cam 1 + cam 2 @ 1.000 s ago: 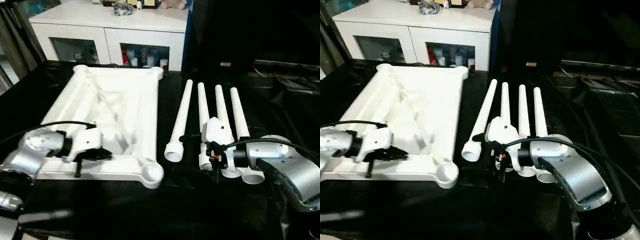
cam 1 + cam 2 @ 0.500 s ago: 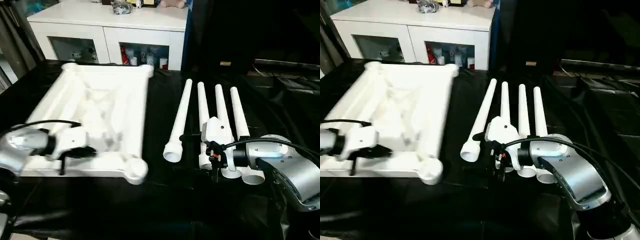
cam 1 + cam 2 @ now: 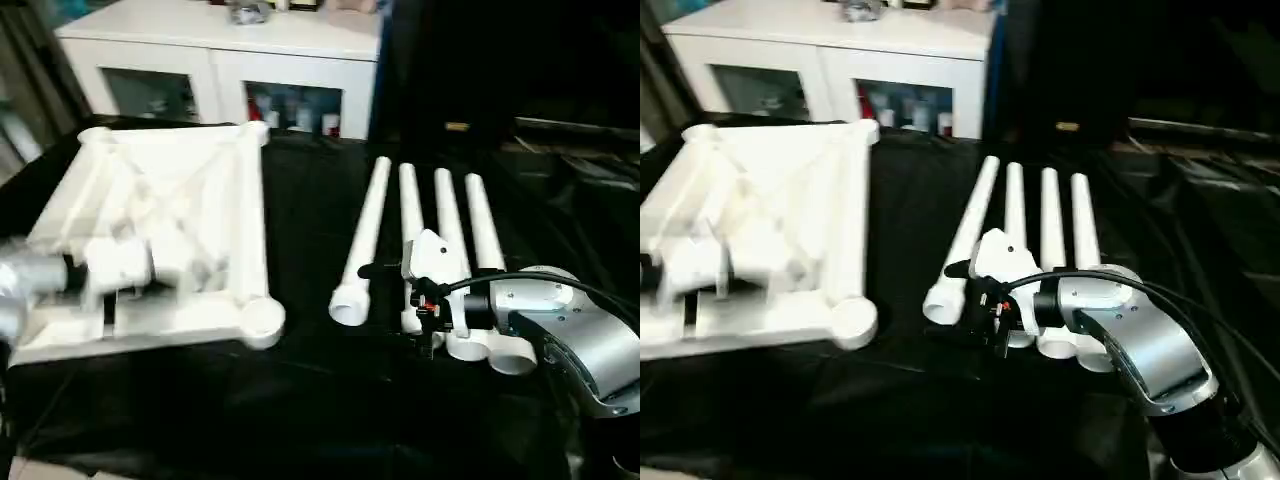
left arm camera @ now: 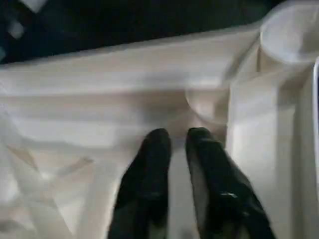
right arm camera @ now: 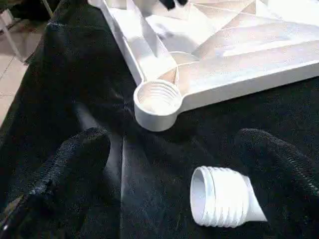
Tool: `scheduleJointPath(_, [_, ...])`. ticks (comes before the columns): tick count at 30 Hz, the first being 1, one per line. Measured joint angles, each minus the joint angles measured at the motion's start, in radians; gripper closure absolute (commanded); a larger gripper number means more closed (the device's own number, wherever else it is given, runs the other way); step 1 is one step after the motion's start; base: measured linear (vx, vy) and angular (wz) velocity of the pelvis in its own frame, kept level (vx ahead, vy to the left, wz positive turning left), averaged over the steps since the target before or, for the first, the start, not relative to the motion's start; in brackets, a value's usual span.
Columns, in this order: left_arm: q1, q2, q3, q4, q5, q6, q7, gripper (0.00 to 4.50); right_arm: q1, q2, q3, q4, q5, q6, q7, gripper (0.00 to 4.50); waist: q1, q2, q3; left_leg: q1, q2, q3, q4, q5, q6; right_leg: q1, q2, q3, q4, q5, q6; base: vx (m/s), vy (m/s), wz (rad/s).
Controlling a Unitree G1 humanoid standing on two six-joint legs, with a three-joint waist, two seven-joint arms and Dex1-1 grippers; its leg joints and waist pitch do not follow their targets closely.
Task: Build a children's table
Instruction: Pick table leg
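The white tabletop (image 3: 160,215) lies ribbed underside up on the left of the black cloth, turned at an angle. My left gripper (image 4: 177,139) sits over its near edge, fingers almost together with a thin white strip of the tabletop between them. Four white legs (image 3: 408,215) lie side by side to the right, thick threaded ends toward me. My right gripper (image 5: 174,144) is open beside the leftmost leg (image 3: 365,235). That leg's threaded end (image 5: 222,201) lies between the gripper's wide-spread fingers, and a corner socket (image 5: 157,99) of the tabletop is just beyond.
A white cabinet (image 3: 220,60) with glass doors stands behind the work surface. Black cloth (image 3: 300,400) covers the table. A strip of bare cloth separates the tabletop from the legs. Dark equipment fills the back right.
The tabletop has slid left and swung round with my left gripper on its near edge. The legs and my right arm have stayed where they were.
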Motion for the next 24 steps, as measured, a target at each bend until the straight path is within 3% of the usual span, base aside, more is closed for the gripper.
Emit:
scheduleJointPath(2, [0.027, 0.000, 0.041, -0.067, -0.067, 0.066, -0.013, 3.14, 0.016, 0.010, -0.028, -0.018, 0.008, 0.007, -0.020, 0.00, 0.001, 0.000, 0.000, 0.000, 0.000, 0.000, 0.000, 0.000, 0.000, 0.000, 0.000, 0.000, 0.000, 0.000, 0.000, 0.000, 0.000, 0.00])
scheduleJointPath(5, [0.062, -0.001, 0.105, -0.166, -0.145, 0.138, 0.028, 3.04, 0.031, 0.028, -0.069, -0.030, 0.010, 0.008, -0.079, 0.00, 0.001, -0.003, 0.000, 0.000, 0.001, 0.000, 0.000, 0.001, -0.001, 0.000, 0.000, 0.000, 0.001, 0.000, 0.000, 0.000, 0.000, 0.00])
scheduleJointPath(7, [0.133, -0.040, 0.202, -0.318, -0.188, 0.236, 0.194, 2.80, 0.054, 0.089, -0.114, -0.024, -0.039, 0.001, -0.213, 0.00, 0.000, -0.005, -0.001, 0.001, 0.001, 0.000, -0.001, 0.001, -0.002, 0.000, 0.000, 0.000, 0.001, 0.000, 0.000, 0.000, 0.000, 0.00])
scheduleJointPath(8, [0.185, -0.090, 0.253, -0.421, -0.204, 0.287, 0.302, 2.80, 0.060, 0.148, -0.149, -0.004, -0.071, 0.004, -0.309, 0.00, -0.002, -0.005, -0.001, 0.000, 0.000, 0.001, -0.001, 0.001, -0.002, 0.001, -0.001, 0.000, 0.001, 0.000, 0.000, 0.000, 0.000, 0.00])
scheduleJointPath(12, [0.362, -0.365, 0.331, -0.717, -0.189, 0.418, 0.692, 2.80, 0.100, 0.314, -0.260, 0.031, -0.116, 0.007, -0.575, 0.00, -0.001, -0.007, -0.002, -0.002, 0.001, 0.002, -0.001, 0.001, -0.002, 0.002, -0.002, 0.000, 0.000, -0.001, 0.002, 0.000, 0.000, 0.00])
scheduleJointPath(13, [0.419, -0.466, 0.338, -0.782, -0.174, 0.446, 0.805, 2.80, 0.127, 0.367, -0.288, 0.032, -0.114, 0.008, -0.633, 0.00, 0.002, -0.010, -0.002, -0.004, 0.000, 0.003, -0.001, 0.001, -0.001, 0.003, -0.003, 0.000, 0.000, -0.003, 0.005, 0.000, 0.000, 0.00])
scheduleJointPath(15, [0.461, -0.526, 0.322, -0.811, -0.144, 0.477, 0.900, 2.80, 0.146, 0.390, -0.292, 0.037, -0.106, 0.007, -0.671, 0.00, 0.011, -0.014, 0.000, -0.003, 0.002, 0.005, 0.005, 0.001, 0.003, 0.000, -0.001, 0.008, -0.003, -0.006, 0.010, 0.000, 0.000, 0.00])
scheduleJointPath(16, [0.486, -0.568, 0.325, -0.839, -0.110, 0.481, 0.972, 2.80, 0.154, 0.407, -0.305, 0.050, -0.102, 0.003, -0.697, 0.00, 0.033, -0.014, 0.001, 0.000, -0.001, 0.004, 0.022, -0.009, 0.014, 0.001, 0.019, 0.055, -0.003, -0.003, 0.016, 0.000, 0.065, -0.31])
scheduleJointPath(17, [0.506, -0.591, 0.321, -0.867, -0.084, 0.485, 1.014, 2.80, 0.167, 0.417, -0.305, 0.058, -0.102, -0.002, -0.712, 0.00, 0.045, -0.013, 0.000, 0.001, -0.005, -0.006, 0.039, -0.020, 0.020, 0.004, 0.027, 0.079, -0.004, -0.002, 0.023, 0.000, 0.065, -0.31])
scheduleJointPath(18, [0.522, -0.608, 0.313, -0.899, -0.052, 0.493, 1.054, 2.80, 0.180, 0.426, -0.304, 0.071, -0.110, -0.006, -0.726, 0.00, 0.062, -0.013, 0.000, -0.001, -0.014, -0.027, 0.071, -0.026, 0.026, 0.005, 0.039, 0.114, -0.004, 0.000, 0.031, -0.004, 0.125, -0.51])
scheduleJointPath(19, [0.545, -0.606, 0.300, -0.938, -0.003, 0.501, 1.093, 2.80, 0.183, 0.433, -0.300, 0.098, -0.124, -0.006, -0.736, 0.00, 0.073, -0.012, 0.000, -0.002, -0.022, -0.057, 0.083, -0.040, 0.021, 0.006, 0.058, 0.161, -0.008, 0.004, 0.046, -0.023, 0.174, -0.52])
scheduleJointPath(20, [0.547, -0.602, 0.293, -0.955, 0.021, 0.504, 1.109, 2.80, 0.183, 0.435, -0.297, 0.111, -0.132, -0.008, -0.742, 0.00, 0.073, -0.006, -0.002, 0.002, -0.021, -0.065, 0.064, -0.058, -0.005, 0.002, 0.073, 0.184, -0.012, 0.006, 0.059, -0.023, 0.174, -0.52])
scheduleJointPath(21, [0.546, -0.597, 0.292, -0.969, 0.034, 0.517, 1.120, 2.80, 0.183, 0.445, -0.294, 0.124, -0.139, -0.011, -0.748, 0.00, 0.067, -0.008, -0.002, 0.003, -0.026, -0.053, 0.060, -0.057, 0.005, -0.005, 0.082, 0.205, -0.022, 0.005, 0.058, -0.070, 0.178, -0.39])
scheduleJointPath(22, [0.548, -0.592, 0.293, -0.987, 0.042, 0.543, 1.137, 2.80, 0.182, 0.460, -0.277, 0.130, -0.142, -0.013, -0.753, 0.00, 0.046, -0.010, -0.004, -0.006, -0.037, -0.049, 0.055, -0.054, 0.031, -0.015, 0.057, 0.166, -0.007, -0.016, 0.009, -0.074, 0.211, -0.05])
scheduleJointPath(23, [0.549, -0.592, 0.293, -1.000, 0.055, 0.566, 1.152, 2.80, 0.180, 0.472, -0.269, 0.131, -0.142, -0.016, -0.756, 0.00, 0.032, -0.006, -0.004, -0.015, -0.042, -0.048, 0.057, -0.053, 0.040, -0.017, 0.040, 0.122, 0.008, -0.029, -0.022, -0.074, 0.211, -0.05])
scheduleJointPath(24, [0.549, -0.595, 0.293, -1.015, 0.064, 0.586, 1.168, 2.80, 0.174, 0.478, -0.264, 0.133, -0.142, -0.016, -0.757, 0.00, 0.024, -0.004, -0.005, -0.020, -0.047, -0.048, 0.059, -0.050, 0.040, -0.011, 0.029, 0.083, 0.013, -0.025, -0.033, -0.034, 0.211, 0.09])
